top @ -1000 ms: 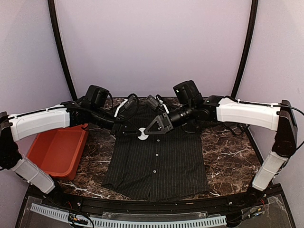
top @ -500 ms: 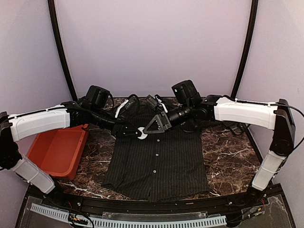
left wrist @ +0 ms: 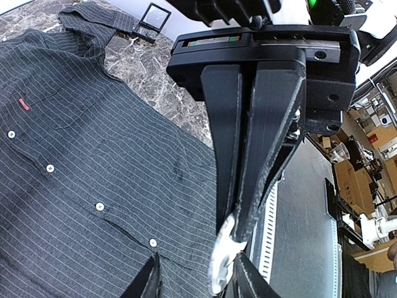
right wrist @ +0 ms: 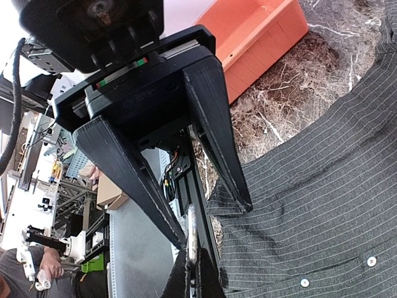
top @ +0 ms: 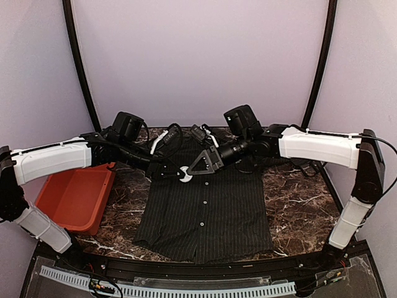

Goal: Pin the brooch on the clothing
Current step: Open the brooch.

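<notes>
The marble table (top: 298,211) carries the dark pinstriped shirt (top: 205,211), flat at its centre, and an orange bin (top: 74,198) at its left edge. Over the upper chest, the left gripper (right wrist: 214,223) stands partly open beside the white brooch (left wrist: 222,257), which the right gripper (left wrist: 234,230) pinches.

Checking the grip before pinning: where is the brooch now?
In the top view the brooch sits mid-table over the clothing's upper chest, pinched by the right gripper, with the left gripper open around it.

Bright, even light; nearest foreground edges slightly blurred.
</notes>
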You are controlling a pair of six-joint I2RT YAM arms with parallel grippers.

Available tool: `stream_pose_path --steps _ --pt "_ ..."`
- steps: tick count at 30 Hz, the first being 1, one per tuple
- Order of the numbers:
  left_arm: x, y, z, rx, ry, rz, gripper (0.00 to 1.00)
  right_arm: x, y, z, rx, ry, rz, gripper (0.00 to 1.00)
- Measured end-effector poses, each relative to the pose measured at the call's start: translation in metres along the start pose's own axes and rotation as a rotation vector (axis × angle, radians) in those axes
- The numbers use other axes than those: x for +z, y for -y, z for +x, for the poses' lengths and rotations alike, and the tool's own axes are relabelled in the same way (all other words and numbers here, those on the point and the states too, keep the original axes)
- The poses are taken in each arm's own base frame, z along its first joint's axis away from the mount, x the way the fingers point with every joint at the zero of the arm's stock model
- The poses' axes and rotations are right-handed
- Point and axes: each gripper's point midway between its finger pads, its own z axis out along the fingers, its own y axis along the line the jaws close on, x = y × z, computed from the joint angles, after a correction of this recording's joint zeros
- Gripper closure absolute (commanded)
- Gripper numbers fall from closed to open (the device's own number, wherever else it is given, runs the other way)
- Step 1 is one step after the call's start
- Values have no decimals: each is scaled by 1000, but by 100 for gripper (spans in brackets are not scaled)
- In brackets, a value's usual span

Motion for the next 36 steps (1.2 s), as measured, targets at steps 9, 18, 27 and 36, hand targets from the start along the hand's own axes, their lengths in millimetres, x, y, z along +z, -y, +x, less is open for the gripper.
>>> stream_pose_path --steps 9,18,27,36 --pt "0 3 0 0 -1 16 59 1 0 0 3 -2 -5 100" --pt "0 4 0 -2 -2 21 73 0 -2 -2 1 -1 -10 100" --pt "1 7 -1 -16 1 35 85 0 0 -3 8 -1 -4 100" --pt "3 4 -2 -71 23 37 86 2 4 -4 -8 6 18 100"
